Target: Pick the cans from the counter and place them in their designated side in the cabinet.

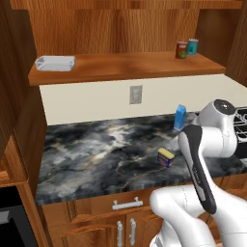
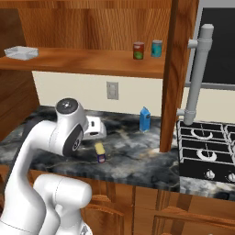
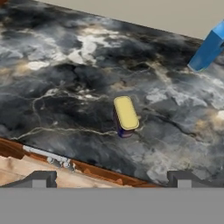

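One of the two cans was already put away, by my judgement: the red cylindrical can with the pale label band and silvery top (image 1: 182, 49) stood upright on the wide shelf board of the reddish-brown wooden wall cabinet (image 1: 120, 67), toward its right end, just beside a teal-blue can (image 1: 193, 46) that was not mine to move. A shallow white tray (image 1: 55, 62) sat at the far left of the same shelf, well apart from both.

The squat blue can with the yellow top (image 3: 125, 116) was the one left to do. It stood on the dark marbled stone bench (image 1: 96, 149), near the front edge above the wooden drawers with silver handles (image 1: 127, 204), with the tall slim blue carton (image 2: 145, 119) farther back by the wall.

My hand (image 3: 111, 178) hung above the bench front, looking down at that blue can. Its two dark fingertips (image 3: 40, 178) were spread wide, holding nothing and touching nothing, with the can well beyond them. I reckoned the task about half done: descend, grasp, lift to the shelf.
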